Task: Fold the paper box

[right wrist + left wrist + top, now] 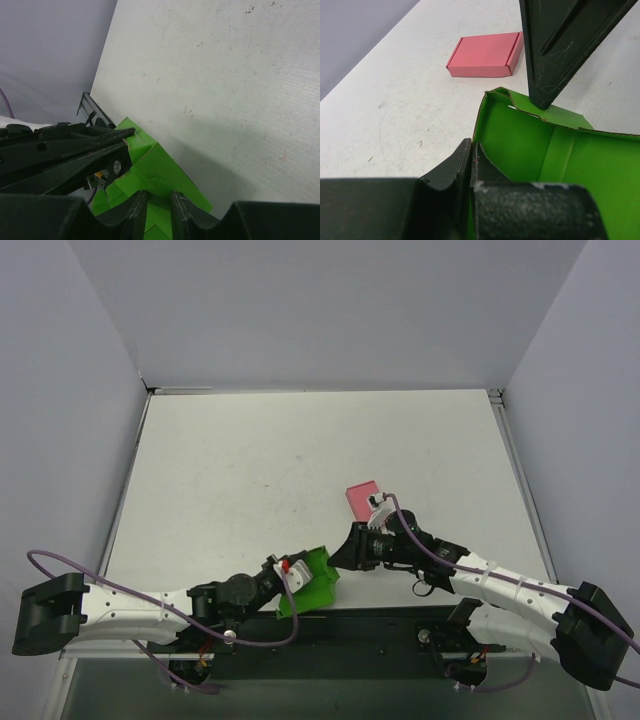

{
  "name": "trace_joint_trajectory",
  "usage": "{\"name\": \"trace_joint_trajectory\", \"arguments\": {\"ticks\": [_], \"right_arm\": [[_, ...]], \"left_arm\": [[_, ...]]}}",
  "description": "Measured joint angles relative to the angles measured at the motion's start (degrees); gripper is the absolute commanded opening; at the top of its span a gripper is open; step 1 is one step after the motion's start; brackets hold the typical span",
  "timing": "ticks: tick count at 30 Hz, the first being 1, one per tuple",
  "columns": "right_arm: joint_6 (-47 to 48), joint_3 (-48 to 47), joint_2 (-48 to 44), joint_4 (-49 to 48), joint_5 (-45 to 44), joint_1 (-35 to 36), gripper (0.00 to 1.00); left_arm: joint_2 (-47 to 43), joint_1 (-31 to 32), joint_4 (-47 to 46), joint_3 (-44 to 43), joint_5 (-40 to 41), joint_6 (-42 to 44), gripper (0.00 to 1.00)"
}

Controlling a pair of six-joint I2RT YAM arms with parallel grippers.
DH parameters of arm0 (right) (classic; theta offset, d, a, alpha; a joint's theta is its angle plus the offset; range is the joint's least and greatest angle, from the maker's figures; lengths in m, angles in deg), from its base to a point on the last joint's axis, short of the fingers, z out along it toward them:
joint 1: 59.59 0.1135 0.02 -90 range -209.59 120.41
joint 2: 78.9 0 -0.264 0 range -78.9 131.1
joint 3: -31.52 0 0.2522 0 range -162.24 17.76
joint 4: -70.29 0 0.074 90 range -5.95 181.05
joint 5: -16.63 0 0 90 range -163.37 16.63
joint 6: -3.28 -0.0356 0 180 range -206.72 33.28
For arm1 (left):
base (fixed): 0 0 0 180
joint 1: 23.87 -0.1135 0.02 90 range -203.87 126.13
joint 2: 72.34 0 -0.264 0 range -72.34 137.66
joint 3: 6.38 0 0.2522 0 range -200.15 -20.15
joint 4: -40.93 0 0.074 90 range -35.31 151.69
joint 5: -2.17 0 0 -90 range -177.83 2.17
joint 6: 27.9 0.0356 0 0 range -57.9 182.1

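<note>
Nearly shut, pinches the paper box [315, 578] wall with left gripper [471, 150] at near table [250, 460] edge; straddles a flap with narrowly parted right gripper [157, 199], clamping impossible to tell.

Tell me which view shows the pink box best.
Left wrist: the pink box lies whole and close, lid and side wall clear. The top view shows it small, its near corner behind the right arm. The right wrist view misses it.

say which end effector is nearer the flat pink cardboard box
Right: the right end effector is just nearside of the flat pink cardboard box; the left end effector is farther nearside, left.
</note>
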Motion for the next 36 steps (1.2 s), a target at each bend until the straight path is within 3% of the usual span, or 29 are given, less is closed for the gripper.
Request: {"name": "trace_joint_trajectory", "arguments": {"ticks": [10, 29, 36], "right_arm": [[1.68, -1.62, 5.35, -0.35, -3.41, 4.33, 0.29], [7.56, 0.11, 3.98, -1.31, -4.17, 5.55, 0.41], [10.64, 1.57, 5.77, -3.56, -6.05, 5.84, 0.40]], "left_arm": [[0.83, -0.24, 1.99, 0.24, 0.20, 0.04, 0.00], [-0.24, -0.26, 2.05, 0.55, -2.40, -0.02, 0.00], [0.17, -0.26, 2.05, 0.61, -4.00, -0.31, 0.00]]}}
